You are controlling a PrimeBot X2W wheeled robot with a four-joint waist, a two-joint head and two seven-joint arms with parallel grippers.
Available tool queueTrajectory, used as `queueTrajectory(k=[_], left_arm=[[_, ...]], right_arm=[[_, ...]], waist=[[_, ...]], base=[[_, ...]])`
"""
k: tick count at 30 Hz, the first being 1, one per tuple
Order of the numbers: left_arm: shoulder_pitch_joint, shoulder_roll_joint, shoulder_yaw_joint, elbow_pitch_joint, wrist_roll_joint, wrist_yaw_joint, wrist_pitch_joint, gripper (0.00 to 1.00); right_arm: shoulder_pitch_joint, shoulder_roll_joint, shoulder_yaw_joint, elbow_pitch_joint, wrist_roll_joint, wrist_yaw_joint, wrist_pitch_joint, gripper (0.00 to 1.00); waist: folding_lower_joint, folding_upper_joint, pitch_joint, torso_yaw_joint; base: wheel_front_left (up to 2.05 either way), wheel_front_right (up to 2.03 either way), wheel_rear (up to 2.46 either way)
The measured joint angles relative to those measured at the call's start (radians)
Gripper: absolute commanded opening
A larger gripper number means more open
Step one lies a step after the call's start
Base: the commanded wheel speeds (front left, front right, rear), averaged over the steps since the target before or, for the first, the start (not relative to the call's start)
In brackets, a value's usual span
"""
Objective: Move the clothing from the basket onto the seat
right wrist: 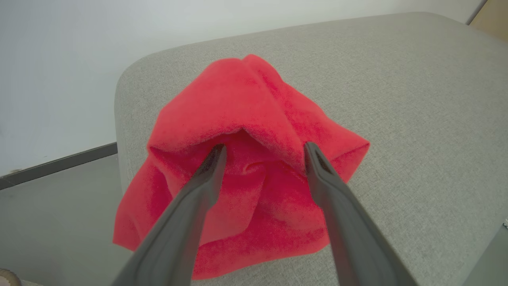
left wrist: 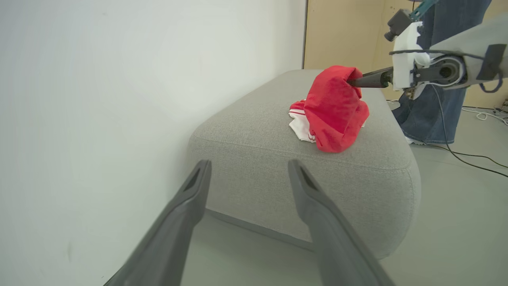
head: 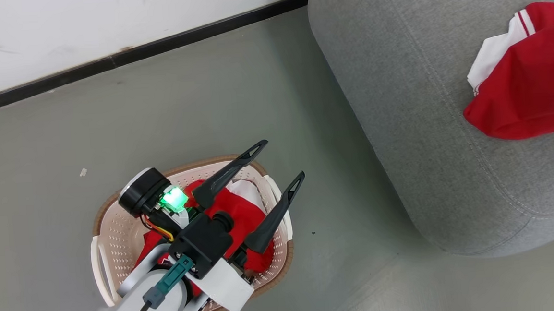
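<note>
Right hand (right wrist: 264, 146) released, red garment (right wrist: 238, 111) draped over its fingertips on the sofa (right wrist: 397, 99); left hand (head: 281, 160) released above basket (head: 113, 233); person's legs (left wrist: 436, 119) beside sofa.

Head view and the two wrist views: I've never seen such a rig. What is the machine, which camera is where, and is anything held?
It's a wheeled robot with two arms, each ending in a two-fingered gripper. The head view looks down: the left gripper, open, hovers over the basket of red clothing on the floor. Each wrist view looks along its own arm's fingers. The right gripper is open above the grey seat, a red garment draped over its tips and resting on the seat. Nothing is clamped.
</note>
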Motion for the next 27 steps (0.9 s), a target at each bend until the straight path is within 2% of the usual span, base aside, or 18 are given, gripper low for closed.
queueTrajectory(k=[10,17,22,27], left_arm=[[0.001,0.002,0.034,0.038,-0.009,0.025,-0.038,1.00],[0.010,0.006,0.068,0.059,-0.013,0.044,-0.059,1.00],[0.037,0.005,0.108,0.075,-0.030,0.075,-0.077,1.00],[0.057,0.002,0.160,0.087,-0.051,0.113,-0.087,1.00]], right_arm=[[0.121,-0.002,0.036,-0.142,-0.001,0.000,0.000,1.00],[0.151,-0.016,0.037,-0.259,-0.019,0.000,0.000,1.00],[0.146,-0.030,0.039,-0.367,-0.042,0.000,0.000,1.00],[0.140,-0.011,0.063,-0.422,-0.073,0.000,0.000,1.00]], waist=[[0.0000,0.0000,-0.037,-0.032],[0.0000,0.0000,-0.070,-0.045],[0.0000,0.0000,-0.104,-0.046],[0.0000,0.0000,-0.139,-0.035]], base=[[0.00,0.00,0.00],[0.00,0.00,0.00],[0.00,0.00,0.00],[0.00,0.00,0.00]])
